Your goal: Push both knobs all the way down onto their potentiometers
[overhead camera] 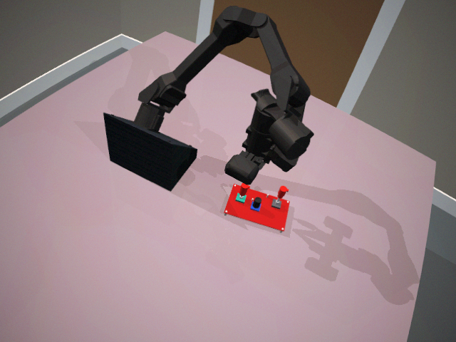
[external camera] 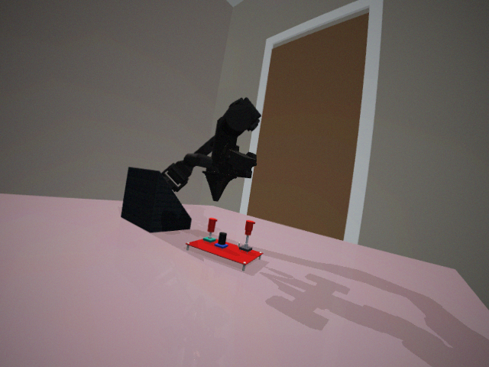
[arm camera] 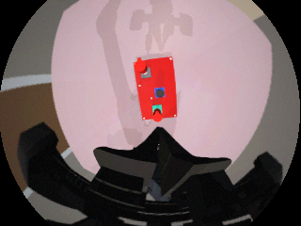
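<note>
A red circuit board point(overhead camera: 254, 217) point(external camera: 233, 256) point(arm camera: 168, 105) stands on short legs. One red knob point(overhead camera: 244, 189) point(external camera: 212, 224) point(arm camera: 157, 118) sits high on its shaft above a teal potentiometer point(overhead camera: 241, 199) point(external camera: 208, 239) point(arm camera: 157, 108). The other red knob point(overhead camera: 282, 192) point(external camera: 249, 227) point(arm camera: 140, 65) sits high above a grey potentiometer point(overhead camera: 276, 203) point(external camera: 245, 248) point(arm camera: 146, 73), with bare shaft showing below it. My gripper point(external camera: 215, 199) point(arm camera: 158, 130) is shut and empty. Its tips hang above the board's teal end, clear of the knob; in the top view they are hidden.
A black knob point(overhead camera: 256, 201) point(external camera: 222, 238) point(arm camera: 160, 93) stands low on a blue potentiometer point(overhead camera: 255, 208) point(external camera: 221, 245) point(arm camera: 156, 88) between the two red knobs. The arm's dark wedge-shaped base point(overhead camera: 147, 158) point(external camera: 144, 201) stands on the table point(overhead camera: 147, 257) point(external camera: 98, 296) to the left of the board.
</note>
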You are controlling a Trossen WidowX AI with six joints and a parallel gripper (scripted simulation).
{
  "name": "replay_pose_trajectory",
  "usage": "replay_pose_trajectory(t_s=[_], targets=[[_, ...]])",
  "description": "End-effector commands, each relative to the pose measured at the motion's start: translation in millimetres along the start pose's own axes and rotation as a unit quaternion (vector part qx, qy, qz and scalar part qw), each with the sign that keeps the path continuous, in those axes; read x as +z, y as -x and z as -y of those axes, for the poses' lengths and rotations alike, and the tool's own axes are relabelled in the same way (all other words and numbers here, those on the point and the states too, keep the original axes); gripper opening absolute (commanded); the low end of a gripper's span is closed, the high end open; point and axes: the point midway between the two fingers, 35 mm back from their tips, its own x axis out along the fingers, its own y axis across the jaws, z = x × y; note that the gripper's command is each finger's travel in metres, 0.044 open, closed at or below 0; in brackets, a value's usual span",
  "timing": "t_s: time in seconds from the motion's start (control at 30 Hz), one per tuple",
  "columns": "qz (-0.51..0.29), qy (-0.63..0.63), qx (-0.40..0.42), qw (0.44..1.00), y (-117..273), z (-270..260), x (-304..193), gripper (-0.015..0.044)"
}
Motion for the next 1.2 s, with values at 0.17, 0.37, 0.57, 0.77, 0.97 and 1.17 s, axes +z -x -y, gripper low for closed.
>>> replay_pose_trajectory(t_s=[0.17, 0.37, 0.57, 0.77, 0.97, 1.17], targets=[[-0.001, 0.005, 0.004, 1.000, -19.8, -1.8, -2.3, 0.0000], [-0.001, 0.005, 0.004, 1.000, -25.1, -1.9, -2.1, 0.0000], [-0.001, 0.005, 0.004, 1.000, -35.1, -2.0, -2.2, 0.0000], [-0.001, 0.005, 0.004, 1.000, -40.9, -2.2, -2.3, 0.0000], [-0.001, 0.005, 0.004, 1.000, -40.1, -2.2, -2.3, 0.0000], [-0.001, 0.005, 0.004, 1.000, -41.8, -2.2, -2.3, 0.0000]])
